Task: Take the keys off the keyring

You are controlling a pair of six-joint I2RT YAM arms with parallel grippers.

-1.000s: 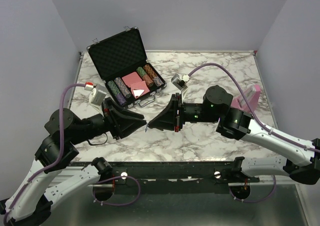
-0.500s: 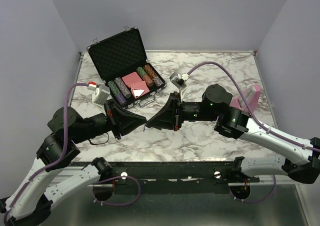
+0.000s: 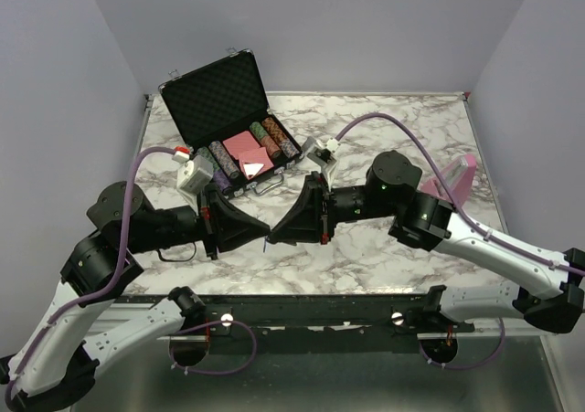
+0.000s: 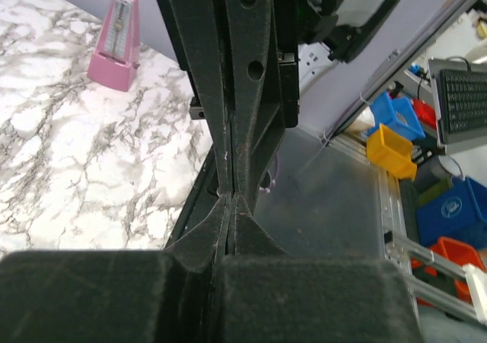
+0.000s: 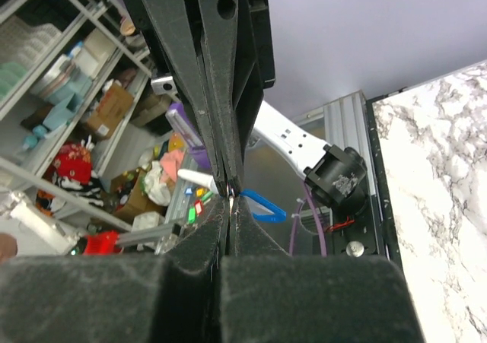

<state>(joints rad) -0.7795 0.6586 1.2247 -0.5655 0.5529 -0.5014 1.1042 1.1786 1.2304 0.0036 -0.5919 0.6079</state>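
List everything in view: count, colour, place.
key bunch: one, silvery with a blue piece, in the air where the gripper tips meet
poker chip case: one, black, open, far left of the table
poker chips: several rows, mixed colours, inside the case
card decks: two, pinkish red, between the chip rows
metronome: one, pink, right edge of the table
table: one, white and grey marble
storage bins: several, blue, yellow and orange, beyond the table
left gripper: one, black, shut at the key bunch
right gripper: one, black, shut at the key bunch, tip to tip with the left
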